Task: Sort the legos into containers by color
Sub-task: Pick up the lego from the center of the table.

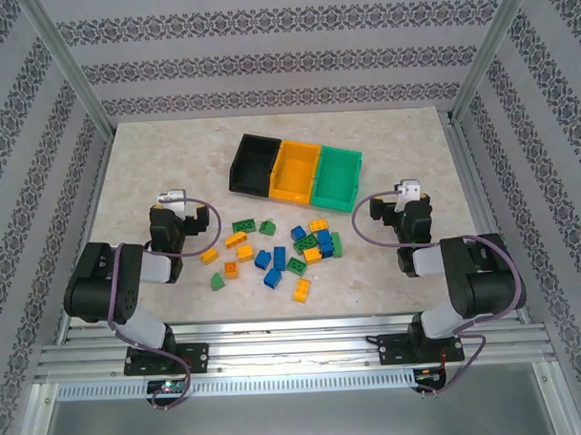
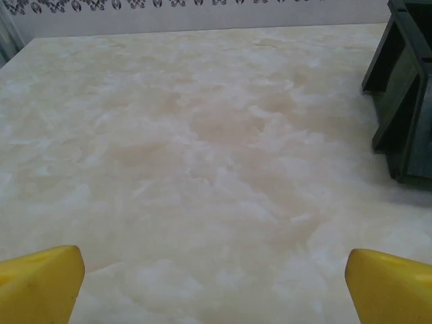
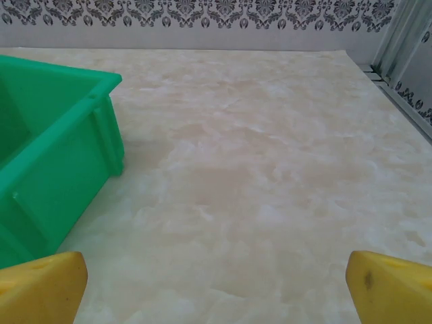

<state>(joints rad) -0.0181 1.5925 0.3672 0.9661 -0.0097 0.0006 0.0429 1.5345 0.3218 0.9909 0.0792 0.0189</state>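
Yellow-tipped left tool [image 2: 216,289], right tool [image 3: 216,289]: wide apart, empty.

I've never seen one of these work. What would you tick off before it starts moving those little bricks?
1. Left hand open, nothing in it: ok.
2. Right hand open, nothing in it: ok.
3. Black bin, yellow-orange bin and green bin upright in a row, nothing inside: ok.
4. Legos loose on the table, in front of the bins: ok.
5. A matching bin for the blue legos: not ok, none is blue; black is probably meant.
6. Bricks in the pile stuck together: cannot tell.
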